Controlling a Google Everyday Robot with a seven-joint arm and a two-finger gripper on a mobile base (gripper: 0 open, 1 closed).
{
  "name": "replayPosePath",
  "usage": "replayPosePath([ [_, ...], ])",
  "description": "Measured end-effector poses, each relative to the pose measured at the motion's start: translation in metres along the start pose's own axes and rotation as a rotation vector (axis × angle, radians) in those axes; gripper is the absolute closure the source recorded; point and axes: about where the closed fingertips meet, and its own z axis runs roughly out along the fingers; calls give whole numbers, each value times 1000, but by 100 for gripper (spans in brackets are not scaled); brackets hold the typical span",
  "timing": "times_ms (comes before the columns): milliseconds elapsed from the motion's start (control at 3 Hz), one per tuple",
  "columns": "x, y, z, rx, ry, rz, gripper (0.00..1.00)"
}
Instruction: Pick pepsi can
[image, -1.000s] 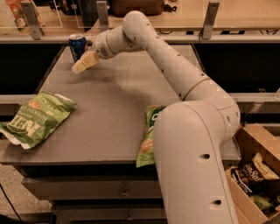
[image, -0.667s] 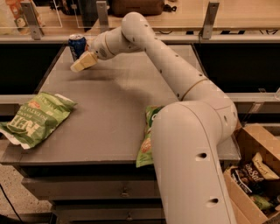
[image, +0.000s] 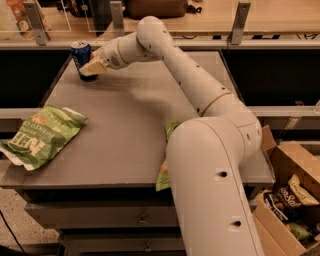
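The pepsi can (image: 80, 52) is dark blue with a silver top. It stands upright at the far left corner of the grey table (image: 130, 125). My gripper (image: 93, 65) reaches across the table from the right. It is right against the can's lower right side and covers part of it. The can's base still rests on the table top.
A green snack bag (image: 42, 135) lies at the table's left edge. Another green bag (image: 166, 165) lies near the front, partly hidden behind my arm. A cardboard box of snacks (image: 290, 200) stands on the floor at the right. A shelf with glass panels runs behind the table.
My gripper has shifted slightly left and closer to the can. The can still stands at the far left corner, and the bags have not moved.
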Motion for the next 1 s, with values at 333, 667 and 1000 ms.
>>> replayPosePath([
  [333,-1,-1,6,-13,-15,7,87],
  [667,-7,3,4,-20,-7,10,100],
  [1000,-19,10,-6,-14,7,4,100],
])
